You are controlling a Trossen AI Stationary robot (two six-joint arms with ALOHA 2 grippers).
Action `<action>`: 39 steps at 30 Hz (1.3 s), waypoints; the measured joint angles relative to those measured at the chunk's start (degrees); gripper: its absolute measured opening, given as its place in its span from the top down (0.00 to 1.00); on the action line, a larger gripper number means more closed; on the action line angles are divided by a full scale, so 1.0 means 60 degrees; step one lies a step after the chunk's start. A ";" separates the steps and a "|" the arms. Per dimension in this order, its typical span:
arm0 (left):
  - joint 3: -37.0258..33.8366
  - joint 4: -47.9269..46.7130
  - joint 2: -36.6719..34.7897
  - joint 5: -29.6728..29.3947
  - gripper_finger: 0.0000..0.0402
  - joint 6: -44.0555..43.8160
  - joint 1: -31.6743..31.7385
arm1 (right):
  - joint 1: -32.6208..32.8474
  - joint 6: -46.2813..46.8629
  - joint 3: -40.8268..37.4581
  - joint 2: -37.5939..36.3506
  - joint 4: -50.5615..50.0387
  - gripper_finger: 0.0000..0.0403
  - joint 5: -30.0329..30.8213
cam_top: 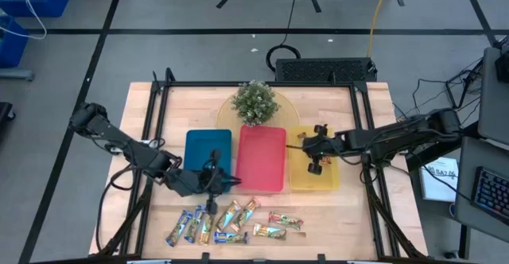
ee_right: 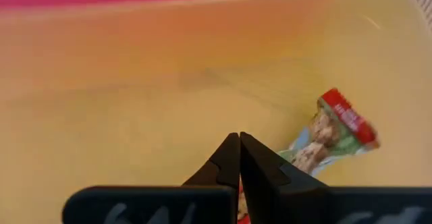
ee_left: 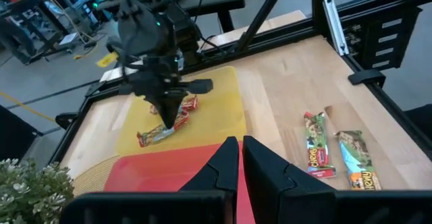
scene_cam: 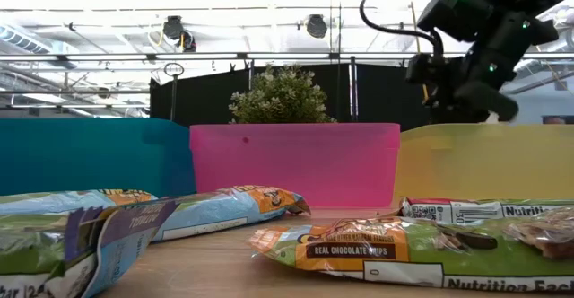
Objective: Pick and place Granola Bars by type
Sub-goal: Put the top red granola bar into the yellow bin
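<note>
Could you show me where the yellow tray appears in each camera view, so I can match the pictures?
High view: yellow tray right of the red tray, under the right gripper.
Low view: its wall at right, beside the red tray.
Left wrist view: centre left, holding red-green bars.
Right wrist view: fills the picture.
Shared landmark: the red tray.

Bar under my right gripper point(ee_right: 239, 158): one red-green bar point(ee_right: 331, 137) half hidden.
Low-view bars: wrappers cut off by edges.
</note>
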 joint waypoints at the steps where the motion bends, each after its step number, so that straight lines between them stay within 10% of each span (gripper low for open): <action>1: 0.0000 -0.0004 0.0000 0.0066 0.92 -0.0025 0.0052 | 0.0017 -0.0396 0.0005 0.0087 0.0042 1.00 0.0159; 19: -0.0326 0.0250 0.0047 0.0936 0.92 0.0184 0.1049 | -0.0950 -0.3051 0.0871 0.1913 0.0357 1.00 0.0658; 39: -0.0364 0.0268 0.0044 0.1510 0.92 -0.0025 0.1176 | -0.1961 -0.2255 0.0871 0.1808 -0.0898 1.00 0.0976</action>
